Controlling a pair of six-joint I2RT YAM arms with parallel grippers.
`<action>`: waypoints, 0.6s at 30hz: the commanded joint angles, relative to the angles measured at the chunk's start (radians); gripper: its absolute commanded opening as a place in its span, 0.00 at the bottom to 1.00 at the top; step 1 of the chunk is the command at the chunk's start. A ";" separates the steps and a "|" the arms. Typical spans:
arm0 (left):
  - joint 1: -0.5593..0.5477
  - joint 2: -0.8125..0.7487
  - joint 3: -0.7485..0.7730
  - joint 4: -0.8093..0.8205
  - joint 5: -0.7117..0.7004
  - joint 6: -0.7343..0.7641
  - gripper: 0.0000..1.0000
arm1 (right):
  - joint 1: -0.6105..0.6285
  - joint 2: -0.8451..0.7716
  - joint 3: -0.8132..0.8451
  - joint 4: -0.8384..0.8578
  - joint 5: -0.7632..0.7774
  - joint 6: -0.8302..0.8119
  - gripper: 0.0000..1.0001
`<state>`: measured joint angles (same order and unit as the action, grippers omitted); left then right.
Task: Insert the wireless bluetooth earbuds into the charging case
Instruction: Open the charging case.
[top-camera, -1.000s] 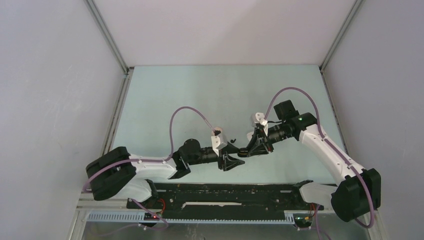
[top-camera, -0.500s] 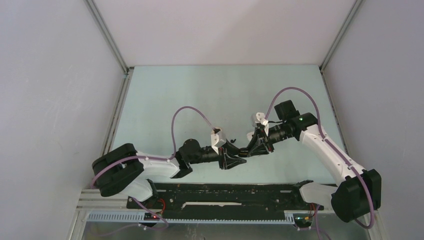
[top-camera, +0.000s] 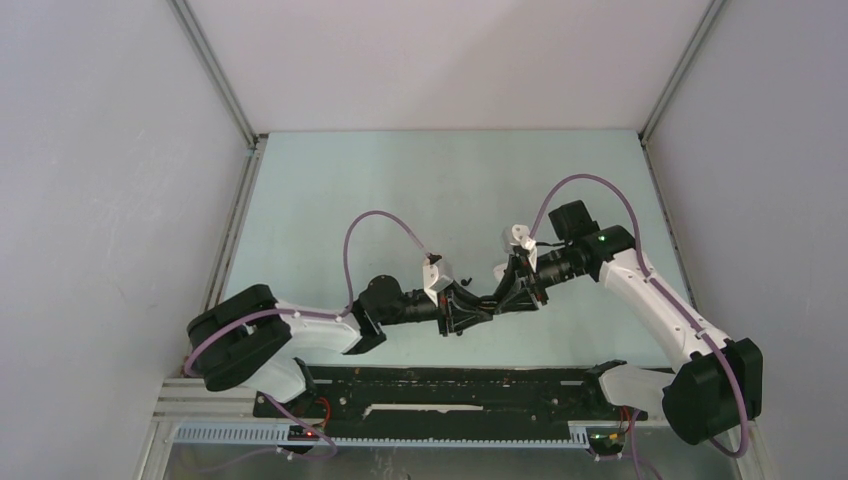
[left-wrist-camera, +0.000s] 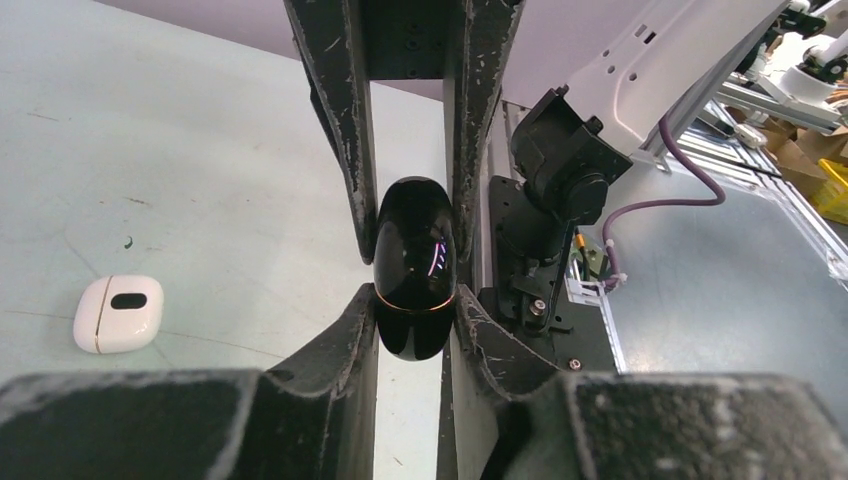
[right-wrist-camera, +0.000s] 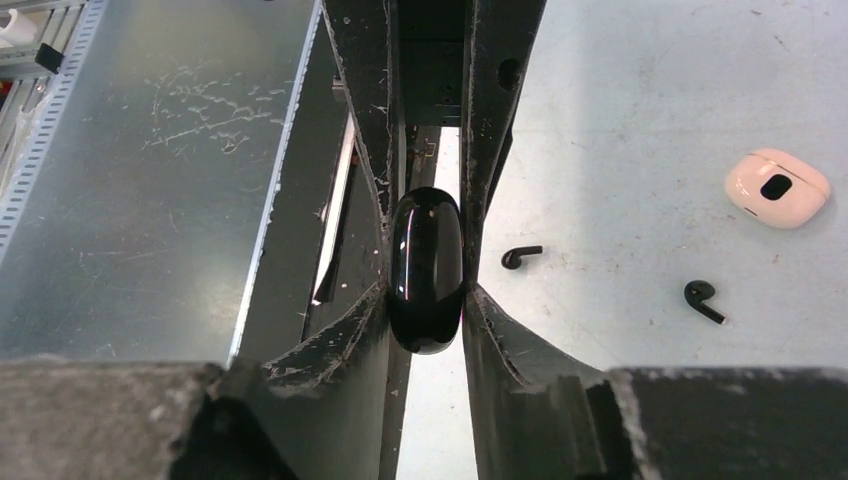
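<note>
A robotics lab test cell is indicated; a pale green table surface (top-camera: 450, 180) is enclosed by plain white panel walls (top-camera: 450, 60) and silver aluminium frame rails (top-camera: 215, 75); brown cardboard boxes (left-wrist-camera: 790, 150) are seen beyond.

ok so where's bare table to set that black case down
The far half of the table, up to the back wall, is bare. It is crowded on the near part beside the black case, where two black earbuds and a pale case lie.
</note>
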<state>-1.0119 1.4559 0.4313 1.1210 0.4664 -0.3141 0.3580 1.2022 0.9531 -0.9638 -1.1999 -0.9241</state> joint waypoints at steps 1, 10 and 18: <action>0.006 0.019 0.027 0.074 0.063 0.018 0.08 | -0.002 0.000 0.038 0.025 -0.032 0.053 0.39; -0.001 0.020 0.000 0.108 0.083 0.064 0.00 | -0.041 0.028 0.041 0.099 -0.087 0.206 0.52; -0.002 0.050 -0.012 0.176 0.089 0.048 0.00 | -0.087 0.071 0.072 0.105 -0.130 0.277 0.52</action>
<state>-1.0069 1.4895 0.4263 1.1915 0.5186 -0.2794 0.2920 1.2617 0.9794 -0.9150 -1.2964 -0.7071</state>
